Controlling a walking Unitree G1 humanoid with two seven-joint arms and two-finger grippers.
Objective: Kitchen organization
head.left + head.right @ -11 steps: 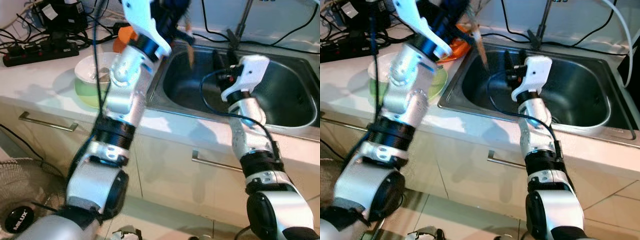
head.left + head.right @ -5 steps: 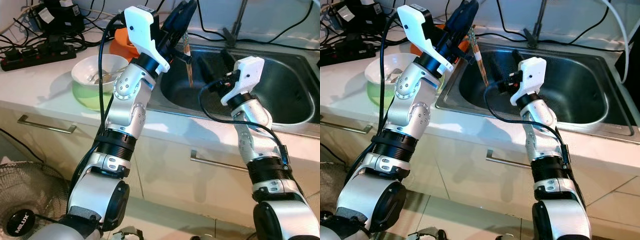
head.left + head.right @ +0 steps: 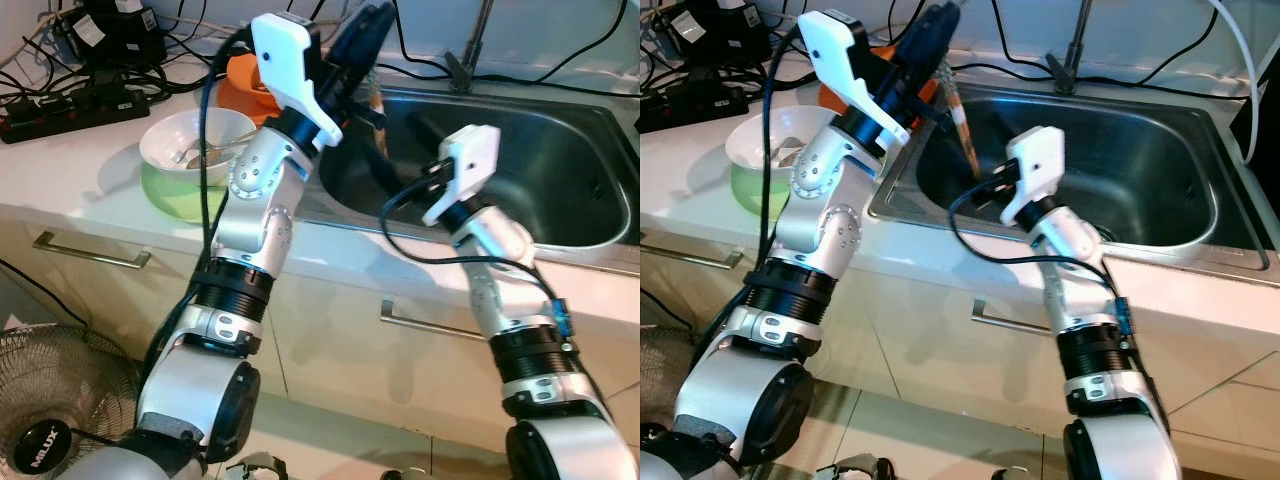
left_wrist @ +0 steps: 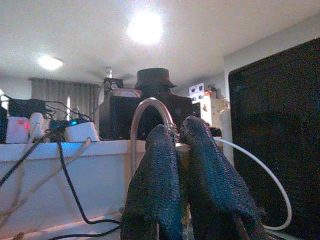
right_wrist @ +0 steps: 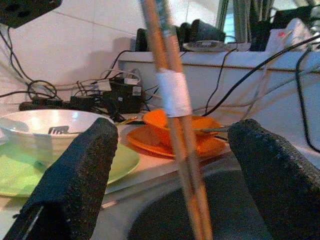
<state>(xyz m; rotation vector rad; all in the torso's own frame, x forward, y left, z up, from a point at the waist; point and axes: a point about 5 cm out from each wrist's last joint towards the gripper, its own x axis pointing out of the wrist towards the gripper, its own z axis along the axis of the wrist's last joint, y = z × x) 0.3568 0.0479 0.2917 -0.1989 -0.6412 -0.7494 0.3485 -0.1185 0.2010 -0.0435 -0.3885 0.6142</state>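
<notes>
Pair of brown wooden chopsticks with a white band (image 5: 172,95) pinched in the closed left end effector (image 3: 938,40), hanging over the steel sink (image 3: 1160,190) at its 9 o'clock rim. Right end effector (image 5: 172,165) spread wide around them, not touching. White bowl (image 3: 190,150) on green plate (image 3: 175,192) on the white table (image 3: 70,160), toward 9 o'clock.

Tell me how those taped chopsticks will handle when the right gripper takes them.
The chopsticks look thin, straight and wooden, so probably stiff and light. The white tape binds them, so they should move as one piece. Held only at the top by the left gripper, they may swing when the open right gripper closes.
</notes>
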